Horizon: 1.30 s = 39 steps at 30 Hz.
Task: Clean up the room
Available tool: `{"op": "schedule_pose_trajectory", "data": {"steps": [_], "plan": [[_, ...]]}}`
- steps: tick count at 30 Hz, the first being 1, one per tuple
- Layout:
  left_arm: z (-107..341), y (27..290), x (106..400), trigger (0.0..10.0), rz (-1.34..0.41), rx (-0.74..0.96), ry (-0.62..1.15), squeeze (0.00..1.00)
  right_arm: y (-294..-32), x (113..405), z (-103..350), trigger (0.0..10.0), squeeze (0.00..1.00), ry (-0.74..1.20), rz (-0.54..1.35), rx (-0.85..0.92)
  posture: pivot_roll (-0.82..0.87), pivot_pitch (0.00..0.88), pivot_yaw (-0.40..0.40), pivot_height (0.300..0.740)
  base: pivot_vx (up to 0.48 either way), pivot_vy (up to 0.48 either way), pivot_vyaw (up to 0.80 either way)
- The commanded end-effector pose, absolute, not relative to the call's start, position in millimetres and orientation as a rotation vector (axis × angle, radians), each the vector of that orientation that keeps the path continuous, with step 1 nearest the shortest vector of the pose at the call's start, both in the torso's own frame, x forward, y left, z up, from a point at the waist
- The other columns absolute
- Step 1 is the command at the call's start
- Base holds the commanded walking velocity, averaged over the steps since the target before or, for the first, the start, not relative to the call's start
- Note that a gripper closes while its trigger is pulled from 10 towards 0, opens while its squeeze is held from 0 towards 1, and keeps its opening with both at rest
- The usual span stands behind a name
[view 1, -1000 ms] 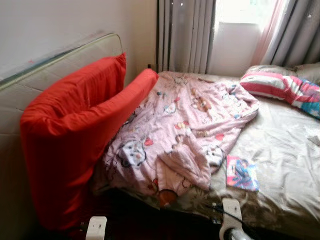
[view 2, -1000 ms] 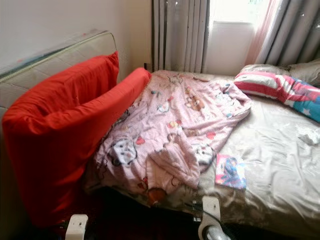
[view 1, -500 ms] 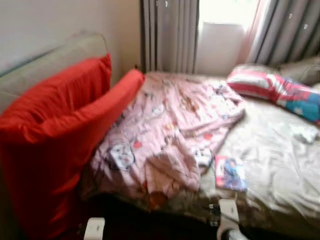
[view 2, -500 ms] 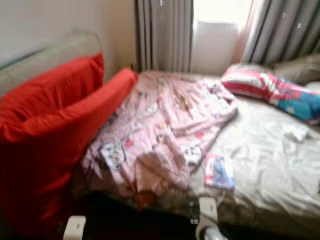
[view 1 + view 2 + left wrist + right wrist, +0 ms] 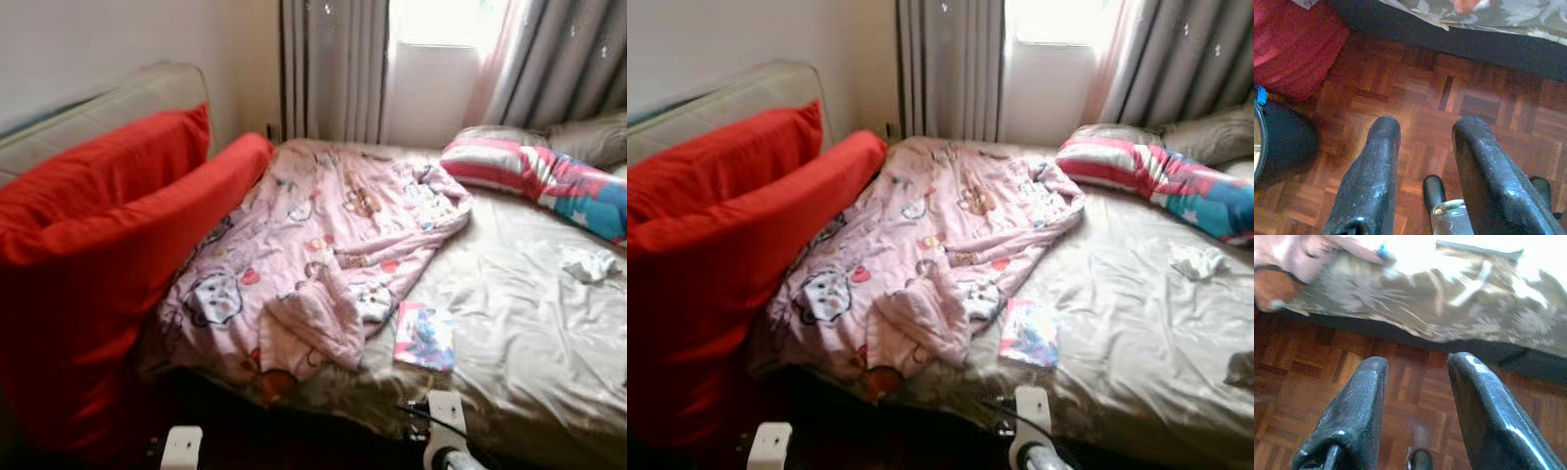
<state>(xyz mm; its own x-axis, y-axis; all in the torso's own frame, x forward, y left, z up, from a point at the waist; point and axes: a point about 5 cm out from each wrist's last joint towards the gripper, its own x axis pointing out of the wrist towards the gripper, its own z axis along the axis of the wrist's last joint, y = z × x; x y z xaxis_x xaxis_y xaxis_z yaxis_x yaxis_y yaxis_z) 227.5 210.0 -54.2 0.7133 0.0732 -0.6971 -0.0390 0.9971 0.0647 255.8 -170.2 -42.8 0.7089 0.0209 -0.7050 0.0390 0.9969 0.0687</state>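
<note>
**Untidy bed ahead, both hands low and empty over the floor**

Left eye view: bed point(image 5: 529, 323) in a tan sheet, crumpled pink cartoon-print blanket point(image 5: 323, 264) spread from the head end down over the near edge. Small colourful booklet point(image 5: 424, 336) flat on the sheet, just beside the blanket's lower fold and near the near edge. Crumpled white tissue point(image 5: 586, 262) toward the far right side, below the striped pillow point(image 5: 534, 174). Big red cushion point(image 5: 108, 264) propped along the left edge of the bed against a pale upright mattress point(image 5: 108, 103). Grey curtains point(image 5: 333, 69) and a bright window behind the head end.

Right eye view: same layout, slightly shifted; a dark scrap point(image 5: 1241, 370) at the right edge of the bed, too blurred to identify.

Left wrist view: left hand point(image 5: 1425, 161) with fingers apart, gripping nothing, above the parquet floor point(image 5: 1415, 93). Red fabric and a dark round container point(image 5: 1278, 142) off to one side; bed's near edge well beyond the fingertips.

Right wrist view: right hand point(image 5: 1418, 396) likewise spread and empty over the parquet. Hanging tan sheet and a corner of the pink blanket ahead, apart from the fingers; booklet up on the bed, well clear of both hands.
</note>
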Motion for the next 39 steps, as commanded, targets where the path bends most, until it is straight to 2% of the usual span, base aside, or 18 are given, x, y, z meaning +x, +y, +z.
{"op": "schedule_pose_trajectory", "data": {"steps": [1,39], "plan": [[-57.7,205.5,224.0,10.0,0.044,0.05,0.799,0.0,-173.3,255.9,-42.4,10.0,0.0,0.781,-0.02,0.078,-0.04,0.0,0.017,0.726,0.0,-0.326,0.0],[-56.6,205.2,226.0,10.0,0.052,0.042,0.795,0.0,-174.0,258.2,-40.6,10.0,0.0,0.772,-0.028,0.083,-0.04,0.015,0.015,0.726,0.0,-0.323,0.0]]}}
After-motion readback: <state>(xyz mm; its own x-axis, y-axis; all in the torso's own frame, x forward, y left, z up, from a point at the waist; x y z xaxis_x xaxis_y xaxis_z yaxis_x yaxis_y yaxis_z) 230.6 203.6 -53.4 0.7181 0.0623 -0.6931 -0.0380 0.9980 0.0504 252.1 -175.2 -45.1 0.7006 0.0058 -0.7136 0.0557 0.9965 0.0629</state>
